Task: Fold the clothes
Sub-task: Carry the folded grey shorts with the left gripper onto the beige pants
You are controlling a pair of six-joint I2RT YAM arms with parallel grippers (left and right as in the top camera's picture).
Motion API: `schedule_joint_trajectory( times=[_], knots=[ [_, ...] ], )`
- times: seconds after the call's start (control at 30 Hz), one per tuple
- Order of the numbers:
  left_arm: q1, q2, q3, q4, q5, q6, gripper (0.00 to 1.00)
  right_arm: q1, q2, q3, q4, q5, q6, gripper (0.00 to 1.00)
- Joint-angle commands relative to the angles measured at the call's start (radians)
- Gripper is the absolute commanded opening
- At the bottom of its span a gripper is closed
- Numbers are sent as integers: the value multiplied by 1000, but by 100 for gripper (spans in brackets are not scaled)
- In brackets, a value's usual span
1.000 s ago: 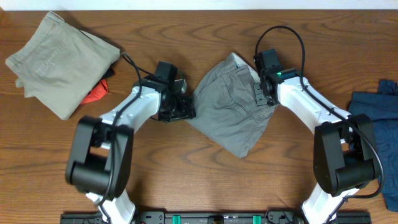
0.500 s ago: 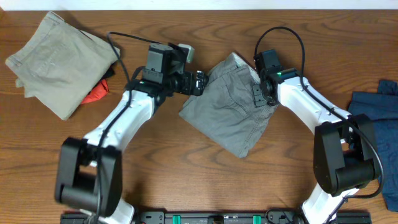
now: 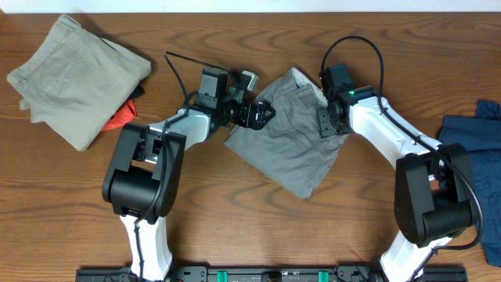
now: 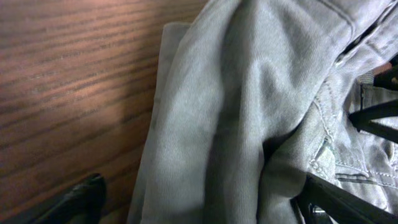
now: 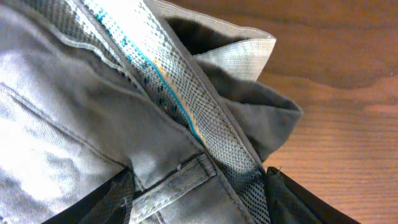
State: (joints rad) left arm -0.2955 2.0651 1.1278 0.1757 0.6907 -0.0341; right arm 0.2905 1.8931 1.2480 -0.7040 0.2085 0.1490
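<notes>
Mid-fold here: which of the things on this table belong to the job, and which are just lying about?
Job:
- grey shorts, centre

Lying about:
- khaki shorts, far left
- orange cloth by them
- navy garments, right edge

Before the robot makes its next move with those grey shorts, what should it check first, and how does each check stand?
1. That the left tool is open: ok. Its fingers stand wide apart at the left edge of the grey shorts, one of them over bare table.
2. That the right tool grips the waistband: not yet. The band lies between its fingers.
3. That the grey shorts lie flat: not ok. They are bunched and creased.
4. That the khaki shorts lie apart from them: ok.
5. That the navy garments lie apart from them: ok.
</notes>
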Motion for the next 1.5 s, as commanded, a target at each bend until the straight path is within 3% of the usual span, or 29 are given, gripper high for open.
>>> schedule_joint_trajectory(
  times=[0.0, 0.03, 0.17, 0.2, 0.23, 0.5, 0.73, 0.93, 1.1, 1.37, 1.4, 1.43, 1.47],
  knots=[
    [1, 57, -7, -39, 29, -56, 86, -2, 13, -2, -10, -7, 15, 65],
    [1, 60, -7, -56, 58, -57, 77, -2, 13, -2, -11, -6, 15, 66],
    [2, 59, -7, -105, 145, -57, 25, -5, 8, -2, -11, -6, 15, 65],
    [2, 59, -7, -116, 154, -57, 19, -8, 3, -1, -12, -6, 15, 65],
    [2, 59, -7, -126, 164, -57, 6, -11, -4, 0, -14, -6, 15, 65],
    [83, -37, -2, -141, 108, -53, 6, -79, -191, 2, -63, 5, 14, 68],
    [278, -302, 3, -143, -165, -53, 6, -169, -397, 2, -109, -16, 14, 74],
    [500, -472, 63, -60, -345, -38, 6, -193, -455, 2, -145, -50, 14, 74],
    [722, -480, 118, -48, -345, -39, 6, -192, -453, 2, -161, -71, 15, 73],
    [973, -368, 118, -188, -344, -55, 7, -192, -453, 2, -161, -86, 15, 73],
    [992, -348, 118, -204, -344, -62, 16, -192, -453, 2, -161, -86, 15, 73],
    [1012, -326, 118, -227, -344, -80, 35, -192, -453, 2, -163, -86, 15, 73],
    [1025, -309, 118, -246, -343, -97, 65, -192, -453, 2, -163, -86, 15, 73]
  ],
)
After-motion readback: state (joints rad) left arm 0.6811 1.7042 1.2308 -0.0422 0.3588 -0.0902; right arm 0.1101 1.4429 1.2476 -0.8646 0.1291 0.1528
